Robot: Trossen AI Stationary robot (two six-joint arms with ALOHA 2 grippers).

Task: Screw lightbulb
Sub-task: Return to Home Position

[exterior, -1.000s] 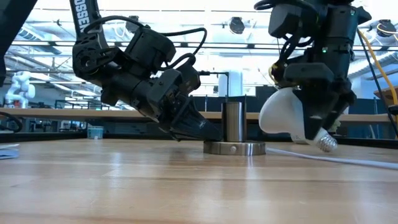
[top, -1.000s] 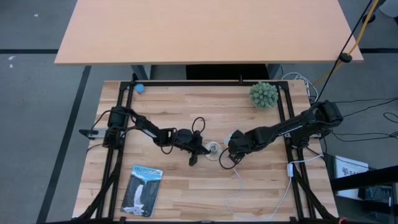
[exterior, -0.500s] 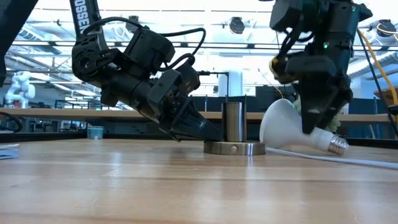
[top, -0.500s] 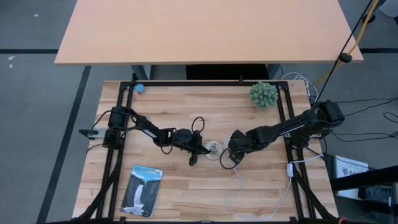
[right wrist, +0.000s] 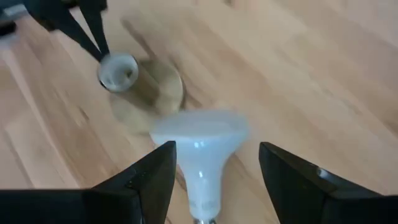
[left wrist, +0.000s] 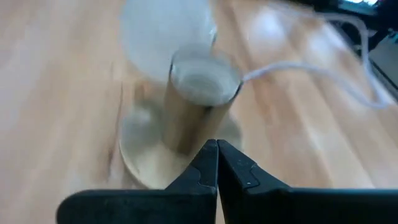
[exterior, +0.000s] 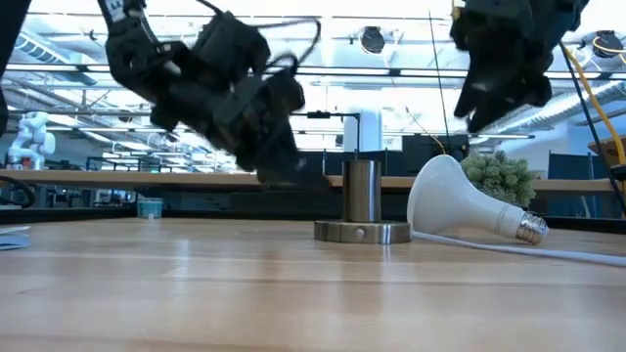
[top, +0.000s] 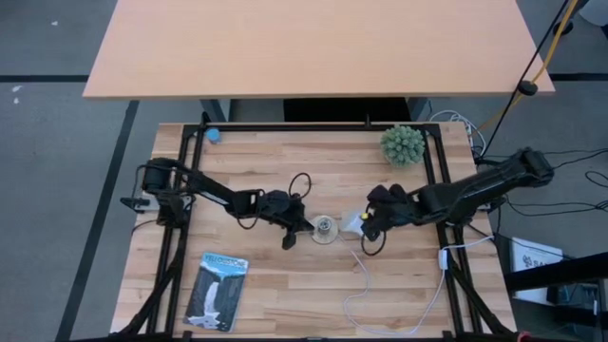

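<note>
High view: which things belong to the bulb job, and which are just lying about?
Job: lightbulb, lying on its side; lamp socket with white cord; left claw, shut, beside socket; right claw, open, above bulb.
Lying about: spiky green plant; blue magazine; small blue item.

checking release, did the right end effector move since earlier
Yes. The right end effector rose and backed away from the socket, leaving the lightbulb lying beside it.

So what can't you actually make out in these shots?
Print on the blue magazine: too small in the high view.
Inside of the socket: blurred in the left wrist view.
Screw base of the lightbulb: cut off by the right wrist view's edge.
Left tool: blurred in the low view.
</note>
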